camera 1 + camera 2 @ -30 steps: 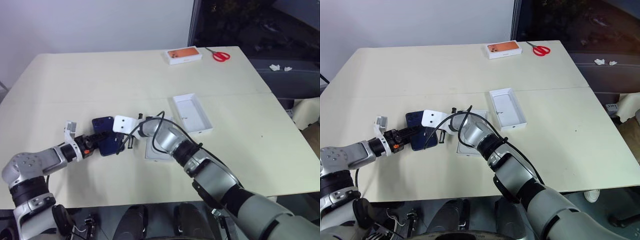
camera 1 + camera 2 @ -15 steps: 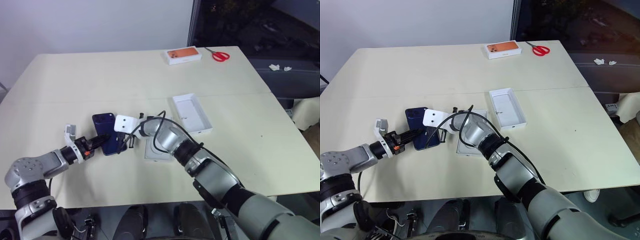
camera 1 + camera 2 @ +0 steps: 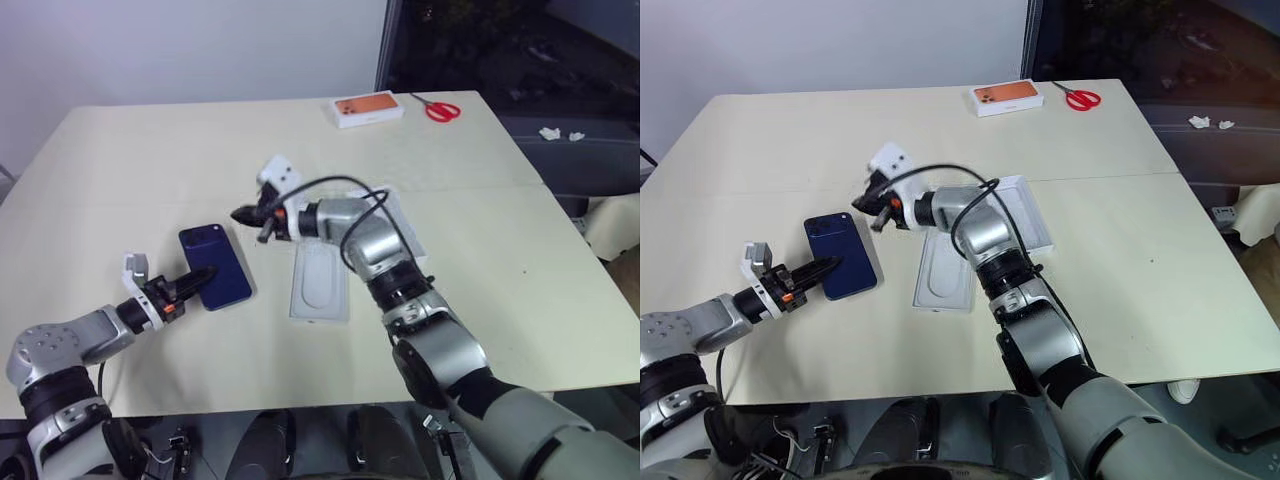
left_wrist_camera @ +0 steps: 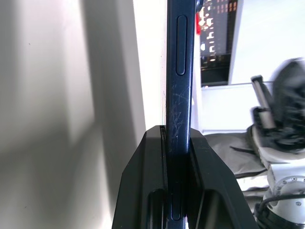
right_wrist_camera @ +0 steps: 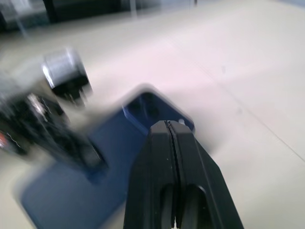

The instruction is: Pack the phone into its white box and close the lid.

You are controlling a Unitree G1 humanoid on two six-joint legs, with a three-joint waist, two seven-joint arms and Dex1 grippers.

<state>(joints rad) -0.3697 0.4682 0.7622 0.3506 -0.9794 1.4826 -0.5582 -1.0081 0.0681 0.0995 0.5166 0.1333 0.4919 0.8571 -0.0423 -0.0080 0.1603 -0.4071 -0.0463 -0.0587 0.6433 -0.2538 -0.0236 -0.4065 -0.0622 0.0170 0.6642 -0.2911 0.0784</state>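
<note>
The dark blue phone is at the table's left front, camera cluster at its far end. My left gripper is shut on its near edge, and the left wrist view shows the phone's side clamped between both fingers. My right gripper hangs shut and empty above the table just beyond the phone, pointing left. In the right wrist view the phone lies below it. The white box sits open behind my right forearm, partly hidden. The lid is off.
The white box half with an oblong recess lies between the phone and the other half. At the far edge are a white box with an orange top and red scissors. A table seam crosses the middle.
My left gripper closed on the phone's near edge. My right gripper left the phone, rose and swung away toward the back, uncovering the box half with the recess.
</note>
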